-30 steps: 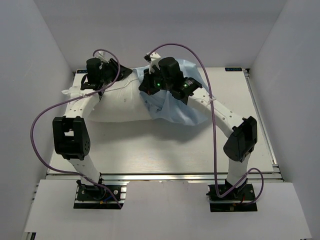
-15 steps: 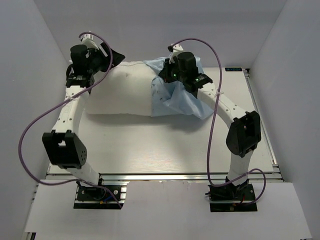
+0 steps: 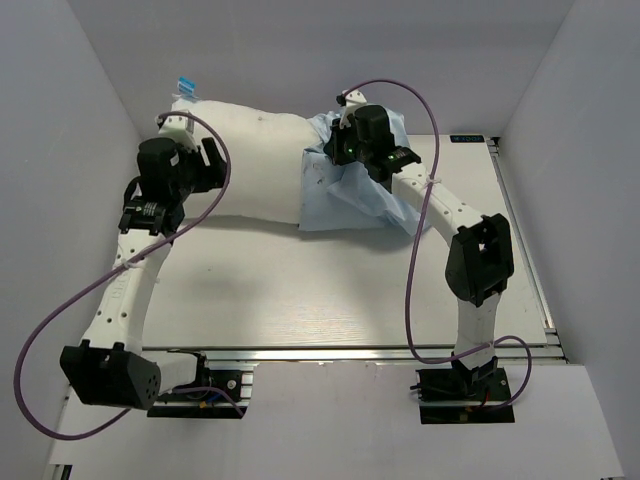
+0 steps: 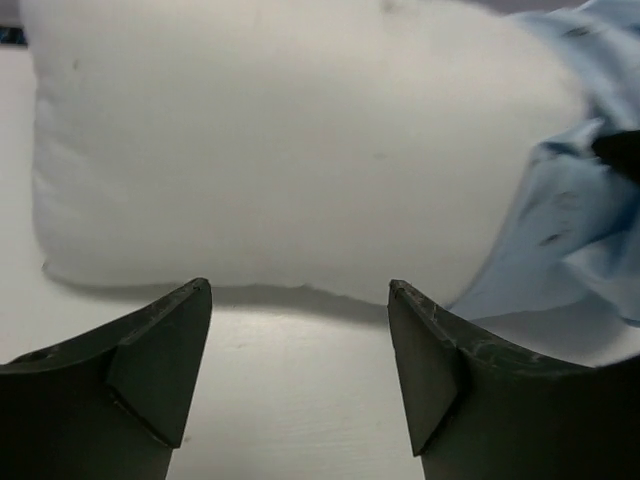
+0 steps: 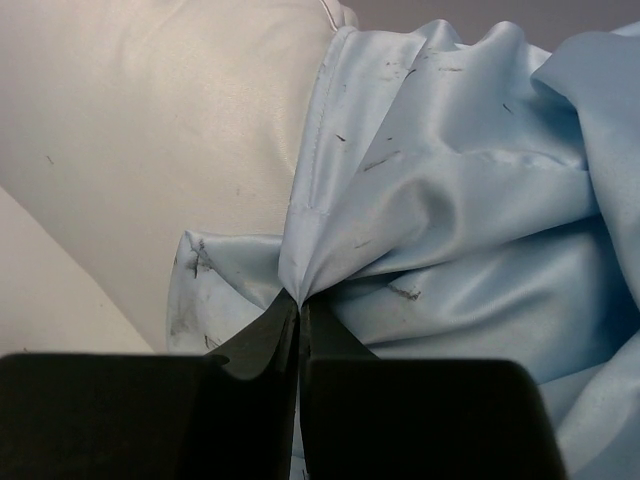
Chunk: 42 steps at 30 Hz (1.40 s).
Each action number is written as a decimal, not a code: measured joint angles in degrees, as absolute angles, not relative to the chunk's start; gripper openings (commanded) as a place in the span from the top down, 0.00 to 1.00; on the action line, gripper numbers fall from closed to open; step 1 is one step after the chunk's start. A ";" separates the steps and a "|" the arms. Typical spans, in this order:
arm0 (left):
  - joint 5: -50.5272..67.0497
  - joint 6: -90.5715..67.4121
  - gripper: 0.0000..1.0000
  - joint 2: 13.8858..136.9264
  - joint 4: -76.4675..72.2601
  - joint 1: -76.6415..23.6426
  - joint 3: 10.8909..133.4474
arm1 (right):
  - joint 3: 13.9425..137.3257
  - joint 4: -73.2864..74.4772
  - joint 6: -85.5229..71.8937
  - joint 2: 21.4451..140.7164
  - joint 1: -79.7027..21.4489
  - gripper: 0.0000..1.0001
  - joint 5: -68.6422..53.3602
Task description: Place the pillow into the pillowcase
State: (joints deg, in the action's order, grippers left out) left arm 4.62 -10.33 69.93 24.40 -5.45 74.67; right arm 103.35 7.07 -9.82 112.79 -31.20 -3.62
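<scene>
The white pillow (image 3: 250, 165) lies at the far left of the table, its right end inside the light blue pillowcase (image 3: 350, 205). A small blue tag (image 3: 186, 84) sticks up at its far left corner. My left gripper (image 3: 205, 165) is open and empty, just in front of the pillow's left part; in the left wrist view the pillow (image 4: 280, 150) fills the top and the gripper (image 4: 300, 300) holds nothing. My right gripper (image 3: 335, 155) is shut on the pillowcase's open edge; the right wrist view shows the gripper (image 5: 298, 300) pinching bunched blue fabric (image 5: 450, 200) beside the pillow (image 5: 150, 120).
The white table (image 3: 320, 290) is boxed in by grey walls on the left, back and right. The pillow's far edge lies against the back wall (image 3: 300, 60). Purple cables loop from both arms.
My left gripper has let go of the pillow and drawn back toward the near left. The pillow has shifted further back. My right gripper has moved back and right with the pillowcase edge.
</scene>
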 measured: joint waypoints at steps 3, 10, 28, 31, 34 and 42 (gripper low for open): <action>-0.71 -11.46 0.15 71.85 26.39 -5.37 71.96 | 103.35 7.03 -8.88 112.92 -31.18 1.00 -3.57; -5.52 -15.49 0.14 81.89 26.94 -3.68 73.32 | 103.83 6.70 -7.05 113.86 -31.18 1.00 -3.49; 1.41 -17.21 0.02 107.20 10.07 5.21 89.67 | 103.26 6.39 -6.57 113.93 -31.73 1.00 -3.86; 7.29 -18.79 0.02 112.53 7.16 6.61 91.59 | 103.22 6.44 -5.91 113.93 -32.10 1.00 -3.86; 11.88 -20.10 0.10 117.43 4.25 6.59 93.21 | 103.22 6.74 -5.41 113.93 -32.27 1.00 -3.79; 21.67 -21.50 1.00 122.61 1.19 6.15 95.96 | 103.39 8.47 -5.26 114.15 -32.25 1.00 -3.81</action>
